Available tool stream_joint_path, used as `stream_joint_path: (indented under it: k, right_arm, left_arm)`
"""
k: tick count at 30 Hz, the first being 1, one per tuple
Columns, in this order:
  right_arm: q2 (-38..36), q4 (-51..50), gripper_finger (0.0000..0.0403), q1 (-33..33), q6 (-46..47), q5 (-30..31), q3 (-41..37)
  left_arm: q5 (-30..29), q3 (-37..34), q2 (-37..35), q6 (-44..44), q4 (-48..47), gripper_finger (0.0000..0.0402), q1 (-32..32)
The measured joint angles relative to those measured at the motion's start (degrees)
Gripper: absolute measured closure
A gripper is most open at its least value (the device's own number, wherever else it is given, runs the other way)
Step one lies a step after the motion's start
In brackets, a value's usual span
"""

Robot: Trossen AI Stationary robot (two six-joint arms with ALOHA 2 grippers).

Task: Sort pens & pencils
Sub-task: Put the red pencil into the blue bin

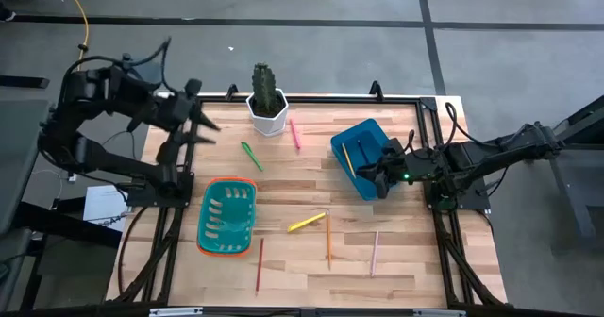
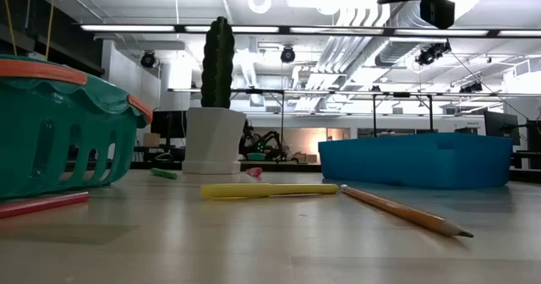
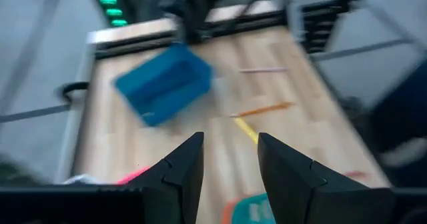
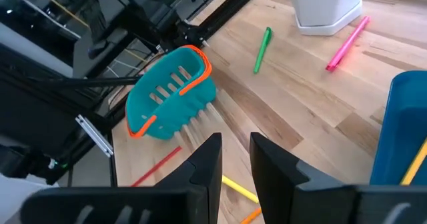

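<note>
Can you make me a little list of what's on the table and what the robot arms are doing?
green pen: lying beside the cactus pot
pink pen: lying on the other side of the pot
yellow pen: mid-table, next to an orange pencil
teal basket: looks empty
blue bin: holds one yellow pencil
red pencil: near the table's front edge
pale pencil: near the front edge too
left gripper: raised over the table's back left corner, jaws open, empty
right gripper: at the blue bin, jaws apart, empty
</note>
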Motion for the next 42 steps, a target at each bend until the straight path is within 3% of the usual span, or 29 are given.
stream_joint_path:
  k: [6,12,16,21,28,36,42]
  right_arm:
    - [0.9,0.9,0.0334,0.0,1.2,1.0,0.0]
    - [3.4,3.2,0.0334,0.0,1.7,2.1,0.0]
    - [5.3,3.4,0.0334,0.0,3.1,1.4,0.0]
    - [6.9,4.5,0.0334,0.0,3.1,-1.1,0.0]
    - [6.7,4.3,0.0334,0.0,0.7,-4.9,0.0]
    - [6.7,4.4,0.0334,3.4,-3.0,-7.4,0.0]
    - [6.7,4.2,0.0334,6.7,-4.1,-8.4,0.0]
  left_arm:
    - [7.1,-15.0,-7.1,-2.6,4.0,0.0273,-0.4]
    - [8.5,-35.9,-17.8,-12.6,23.1,0.0273,-7.4]
    - [5.8,-47.7,-23.2,-22.4,33.7,0.0273,-14.3]
    - [-4.0,-54.8,-24.8,-32.9,42.0,0.0273,-25.2]
    - [-25.9,-55.4,-21.0,-43.5,45.0,0.0273,-44.3]
    - [-48.9,-55.4,-9.9,-64.7,49.6,0.0273,-64.9]
    - [-56.4,-55.4,0.5,-80.8,54.5,0.0273,-71.4]
